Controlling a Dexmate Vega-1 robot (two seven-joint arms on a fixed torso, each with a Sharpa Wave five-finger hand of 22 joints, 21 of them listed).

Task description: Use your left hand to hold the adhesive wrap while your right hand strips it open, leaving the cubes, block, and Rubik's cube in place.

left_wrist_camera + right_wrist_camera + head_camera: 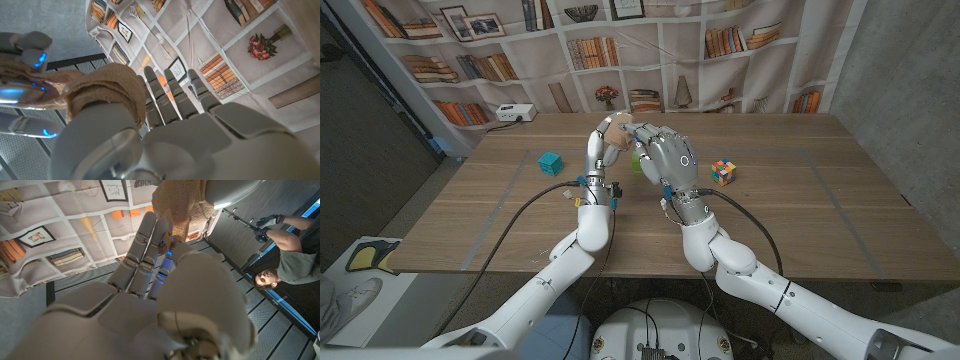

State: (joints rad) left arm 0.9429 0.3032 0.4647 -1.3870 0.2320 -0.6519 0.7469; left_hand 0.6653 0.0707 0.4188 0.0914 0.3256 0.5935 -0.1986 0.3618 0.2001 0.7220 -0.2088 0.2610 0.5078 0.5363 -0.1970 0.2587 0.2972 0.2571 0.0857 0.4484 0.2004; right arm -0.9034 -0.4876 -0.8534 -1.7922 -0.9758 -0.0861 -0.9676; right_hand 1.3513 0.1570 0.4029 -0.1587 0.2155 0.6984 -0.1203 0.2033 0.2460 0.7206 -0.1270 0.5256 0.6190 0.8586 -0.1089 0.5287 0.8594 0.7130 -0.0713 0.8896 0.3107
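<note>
My left hand (pixel 597 152) is raised above the table's middle and grips a tan roll of adhesive wrap (pixel 618 134). In the left wrist view the roll (pixel 107 90) sits between the thumb and the fingers of the left hand (pixel 200 135). A loose strip of it runs into the fingers (pixel 22 92) of the other hand. My right hand (pixel 667 155) stands close beside the roll, pinching that strip. In the right wrist view the right hand (pixel 160 295) has its fingertips at the wrap (pixel 181 205). A teal cube (pixel 551 163) and a Rubik's cube (pixel 723 172) lie on the table (pixel 790 220).
A green block (pixel 635 163) peeks out between the two hands on the table. A white device (pixel 513 113) sits at the far left edge, before a bookshelf backdrop. A person (pixel 282 255) stands to the side in the right wrist view.
</note>
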